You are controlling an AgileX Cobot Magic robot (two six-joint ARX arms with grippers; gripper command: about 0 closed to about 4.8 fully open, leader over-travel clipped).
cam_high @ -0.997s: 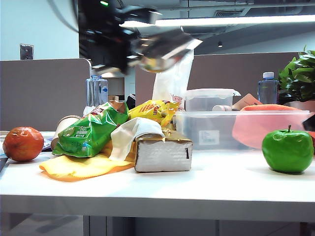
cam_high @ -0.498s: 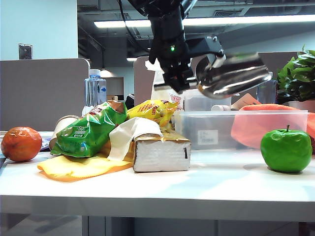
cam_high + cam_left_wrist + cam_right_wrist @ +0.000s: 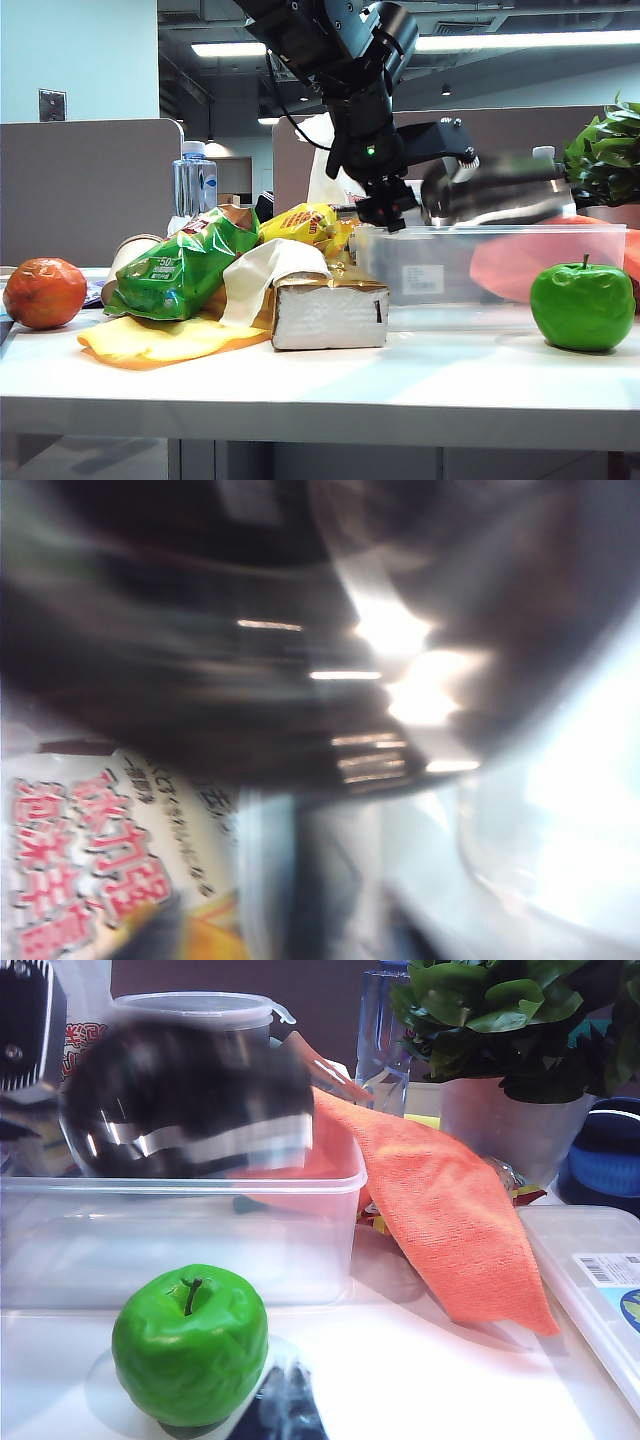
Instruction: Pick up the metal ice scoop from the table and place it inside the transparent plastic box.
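A green apple [image 3: 584, 308] stands in front of the transparent plastic box [image 3: 480, 262], with an orange cloth [image 3: 440, 1200] draped over its far side and a tissue box [image 3: 328, 312] and snack bags beside it on the white bench [image 3: 320, 385]; office partitions stand behind. The left gripper [image 3: 405, 205] hangs over the box's near-left rim; the metal ice scoop [image 3: 495, 190] is a blur just above the box beside it, and I cannot tell how the gripper's jaws stand. The right gripper is out of view.

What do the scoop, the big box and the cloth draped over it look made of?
Scoop: polished metal, judging by mirror-like highlights, though motion-blurred. Box: clear, slightly cloudy plastic; contents show through its walls. Cloth: soft orange fabric, probably microfibre, matte and finely textured, hanging in folds.
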